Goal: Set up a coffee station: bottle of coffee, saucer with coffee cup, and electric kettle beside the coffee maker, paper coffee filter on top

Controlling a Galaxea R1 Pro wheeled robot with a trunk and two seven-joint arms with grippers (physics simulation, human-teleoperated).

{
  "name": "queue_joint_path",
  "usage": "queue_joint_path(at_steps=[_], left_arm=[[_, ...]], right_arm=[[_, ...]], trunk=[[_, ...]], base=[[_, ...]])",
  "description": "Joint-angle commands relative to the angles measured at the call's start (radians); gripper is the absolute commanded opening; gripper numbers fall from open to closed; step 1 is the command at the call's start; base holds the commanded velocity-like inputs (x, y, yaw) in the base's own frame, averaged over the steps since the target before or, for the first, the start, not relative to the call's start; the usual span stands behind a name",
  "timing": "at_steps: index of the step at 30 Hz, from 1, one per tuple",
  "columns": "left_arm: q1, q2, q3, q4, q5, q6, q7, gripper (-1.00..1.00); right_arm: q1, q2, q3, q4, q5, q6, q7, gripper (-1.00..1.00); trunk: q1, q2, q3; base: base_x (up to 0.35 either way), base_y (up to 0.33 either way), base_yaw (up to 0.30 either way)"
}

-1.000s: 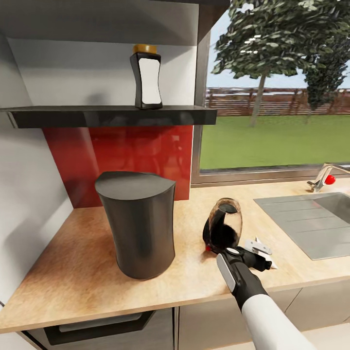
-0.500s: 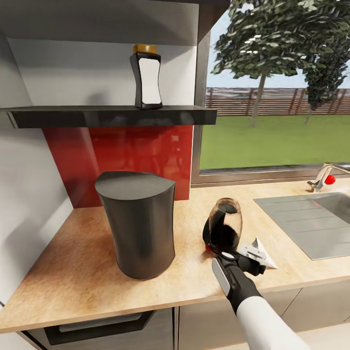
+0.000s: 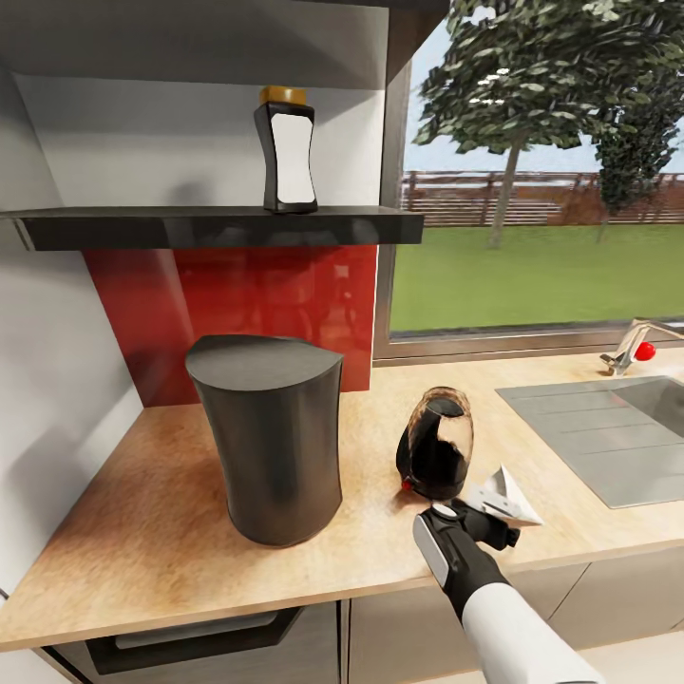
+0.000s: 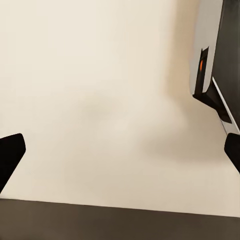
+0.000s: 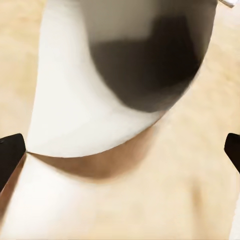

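Left gripper (image 4: 120,152) fingers spread wide over pale cream surface (image 4: 100,100); dark-edged panel (image 4: 215,55) beside.

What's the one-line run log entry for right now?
right gripper: open, at filter on counter | kettle: beside filter | coffee maker: on counter | bottle: on shelf

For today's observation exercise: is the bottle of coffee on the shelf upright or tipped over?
Upright. The bottle of coffee stands on its base on the dark shelf, orange cap on top, label facing out.
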Motion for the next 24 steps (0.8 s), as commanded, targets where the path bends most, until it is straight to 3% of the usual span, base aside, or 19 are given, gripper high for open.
queue_joint_path(at_steps=[1,9,24], left_arm=[[-0.001,0.000,-0.001,0.002,0.000,-0.006,0.001,1.00],[-0.001,0.000,-0.001,0.002,0.000,-0.005,-0.001,1.00],[-0.001,0.000,-0.001,0.003,0.000,-0.005,-0.001,1.00]], right_arm=[[-0.001,0.000,0.000,-0.001,-0.001,0.005,-0.004,1.00],[-0.001,-0.001,0.000,0.000,-0.001,-0.040,-0.004,1.00],[-0.001,-0.002,-0.002,0.000,-0.001,-0.040,-0.004,1.00]], trunk=[[0.001,-0.002,-0.002],[0.001,-0.002,-0.002],[0.001,-0.002,-0.002]], base=[[0.000,0.000,0.000],[0.106,-0.067,0.000],[0.014,-0.009,0.000]])
